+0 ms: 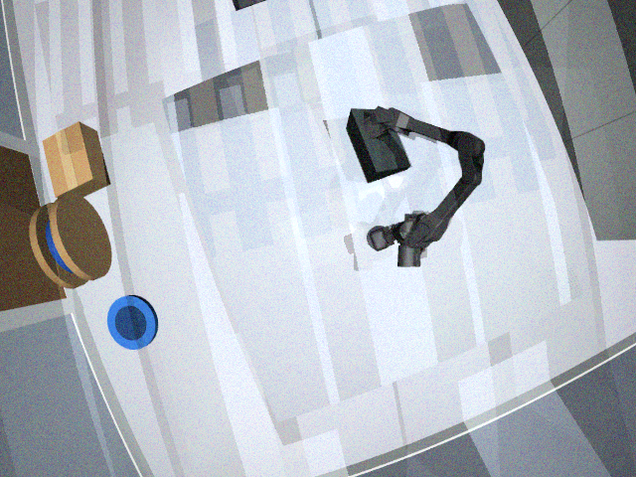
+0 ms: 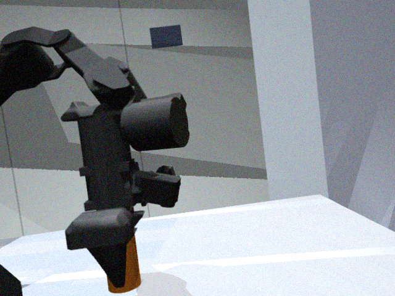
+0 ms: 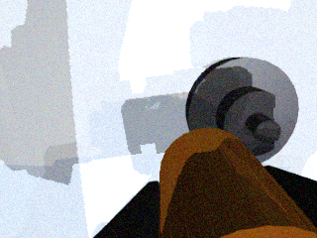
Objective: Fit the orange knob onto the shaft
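Observation:
My gripper is shut on the orange knob, which hangs roughly upright between the fingers. In the wrist view the round grey pedestal lies beyond the knob, up and to the right. Its dark shaft shows just right of the knob's far end, uncovered, so the knob is off the shaft. The knob's end overlaps the pedestal's lower left part in that view. The shaft's flat side cannot be made out. In the top view the arm's wrist hides the pedestal and knob.
A black block stands by the arm's base. Farther left are a blue ring-shaped dish, a round wooden drum and a cardboard box. Patchy light and shadows cross the white table.

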`<state>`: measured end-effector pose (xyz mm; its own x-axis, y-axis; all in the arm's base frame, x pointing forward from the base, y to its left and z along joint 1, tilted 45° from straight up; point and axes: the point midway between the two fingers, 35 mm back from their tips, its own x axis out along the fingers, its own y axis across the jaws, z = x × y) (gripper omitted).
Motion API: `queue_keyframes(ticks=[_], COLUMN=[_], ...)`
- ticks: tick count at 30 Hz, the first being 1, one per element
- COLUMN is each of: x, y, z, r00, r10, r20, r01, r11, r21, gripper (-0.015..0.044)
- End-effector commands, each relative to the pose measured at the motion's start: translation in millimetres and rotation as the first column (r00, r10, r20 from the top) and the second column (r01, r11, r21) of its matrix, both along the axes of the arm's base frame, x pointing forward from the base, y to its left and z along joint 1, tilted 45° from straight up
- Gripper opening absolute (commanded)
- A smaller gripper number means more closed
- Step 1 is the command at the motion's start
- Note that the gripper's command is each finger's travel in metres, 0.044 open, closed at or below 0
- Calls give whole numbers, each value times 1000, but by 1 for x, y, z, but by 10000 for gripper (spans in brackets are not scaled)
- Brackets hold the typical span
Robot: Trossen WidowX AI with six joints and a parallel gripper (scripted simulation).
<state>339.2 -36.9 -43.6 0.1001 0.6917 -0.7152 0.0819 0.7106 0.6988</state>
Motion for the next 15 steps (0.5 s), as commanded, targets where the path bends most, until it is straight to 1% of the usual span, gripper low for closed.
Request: queue_keyframes(ticks=[1, 9, 15], x=[1, -3, -3], y=[-12, -24, -24], z=[-12, -34, -37], r00=[1000, 1000, 1000], r10=[-6, -8, -8], r20=[9, 8, 8], r01=[6, 8, 8], r11=[1000, 1000, 1000], r21=[-6, 1, 2], gripper=[0, 0, 0])
